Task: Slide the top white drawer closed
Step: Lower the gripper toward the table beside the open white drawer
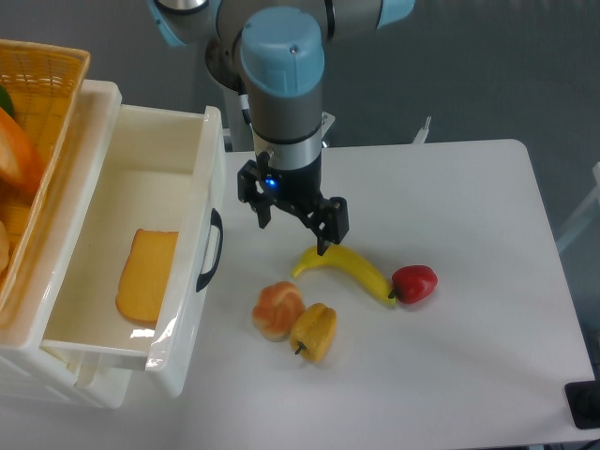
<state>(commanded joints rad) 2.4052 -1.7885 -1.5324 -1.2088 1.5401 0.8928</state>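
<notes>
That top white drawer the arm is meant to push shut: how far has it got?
Nothing looks done yet. The top white drawer stands pulled far out, with a yellow-orange slice lying inside. The pincer hangs open over the table near the banana, right of the drawer's black handle and not touching it. All of it is left: reaching the drawer front and sliding it in.

The top white drawer [141,272] is pulled way out of its unit, sitting off to the left of the gripper [292,225] with a small gap between them. It's a deep glossy white plastic box, open side up, its front panel facing the gripper. The black arched handle [212,251] on that front is the closest bit to the fingers, not touching.
</notes>
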